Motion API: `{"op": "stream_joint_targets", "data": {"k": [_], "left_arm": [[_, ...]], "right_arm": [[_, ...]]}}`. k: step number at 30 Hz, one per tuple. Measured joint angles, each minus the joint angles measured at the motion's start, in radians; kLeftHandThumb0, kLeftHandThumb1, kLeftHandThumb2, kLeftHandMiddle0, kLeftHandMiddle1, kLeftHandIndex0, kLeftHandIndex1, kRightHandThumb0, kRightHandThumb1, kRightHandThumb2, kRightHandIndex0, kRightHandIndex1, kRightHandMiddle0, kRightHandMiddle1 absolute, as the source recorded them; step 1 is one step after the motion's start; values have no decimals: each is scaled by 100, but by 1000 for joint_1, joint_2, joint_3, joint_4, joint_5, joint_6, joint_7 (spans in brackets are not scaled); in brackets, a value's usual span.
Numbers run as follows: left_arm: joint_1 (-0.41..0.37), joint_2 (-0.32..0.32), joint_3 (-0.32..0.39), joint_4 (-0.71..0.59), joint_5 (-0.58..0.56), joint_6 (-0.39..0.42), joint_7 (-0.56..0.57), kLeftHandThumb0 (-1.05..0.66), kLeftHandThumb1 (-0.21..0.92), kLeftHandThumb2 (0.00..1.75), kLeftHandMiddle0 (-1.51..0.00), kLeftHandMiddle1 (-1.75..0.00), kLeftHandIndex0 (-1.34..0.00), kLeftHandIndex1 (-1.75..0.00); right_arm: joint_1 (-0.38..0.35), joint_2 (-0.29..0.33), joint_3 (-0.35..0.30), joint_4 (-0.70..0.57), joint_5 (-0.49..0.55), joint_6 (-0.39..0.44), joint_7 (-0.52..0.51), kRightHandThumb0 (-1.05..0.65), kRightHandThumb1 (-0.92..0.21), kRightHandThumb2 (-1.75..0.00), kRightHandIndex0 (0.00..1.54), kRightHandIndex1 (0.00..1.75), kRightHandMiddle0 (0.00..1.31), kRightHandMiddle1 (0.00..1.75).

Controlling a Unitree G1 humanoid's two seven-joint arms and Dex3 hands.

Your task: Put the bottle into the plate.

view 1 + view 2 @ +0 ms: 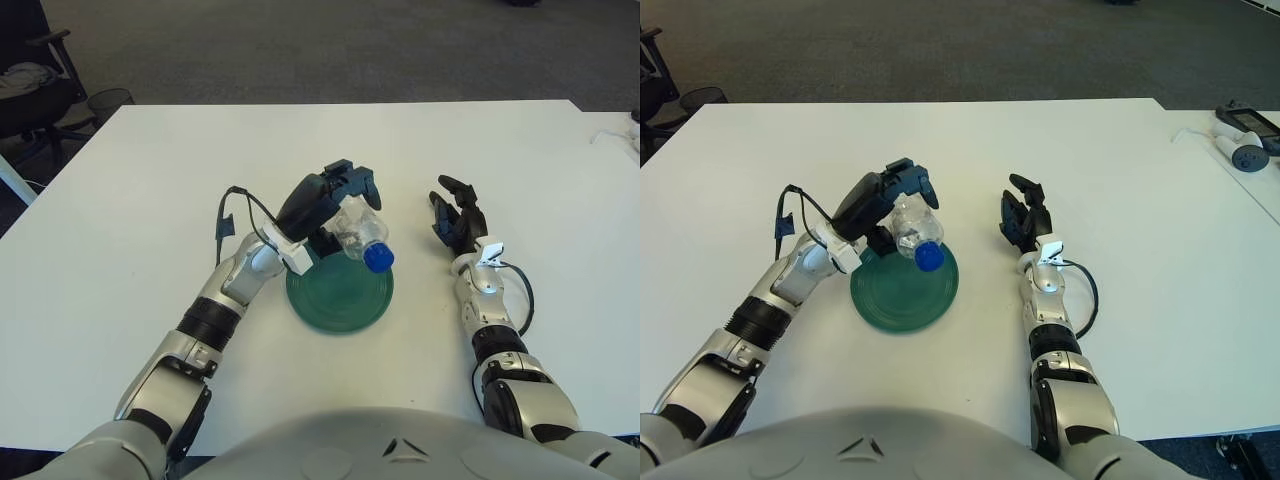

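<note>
- The left hand (330,195) grasps the bottle (357,232), holding it tilted over the far edge of the plate (340,295), blue cap (378,258) pointing down.
- The right hand (458,215), fingers relaxed and holding nothing, shows right of the plate.

Both views look from the robot's head, forward and down, close over the white counter (150,190). One eye sits a little beside the other. Both show the same counter top, arms and floor behind.
</note>
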Motion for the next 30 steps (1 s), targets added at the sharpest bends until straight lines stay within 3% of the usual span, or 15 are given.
{"op": "stream_joint_targets", "data": {"k": [17,30], "left_arm": [[14,47,-8,-69,87,84,-77,0,8,157,-82,-166,-56,-175],[17,69,-20,-65,183,65,-28,0,9,156,-80,-168,-55,-175]], "right_arm": [[0,3,0,0,2,0,-1,-52,-85,-60,36,0,0,78],[0,3,0,0,2,0,-1,-52,-84,-61,37,1,0,75]]}}
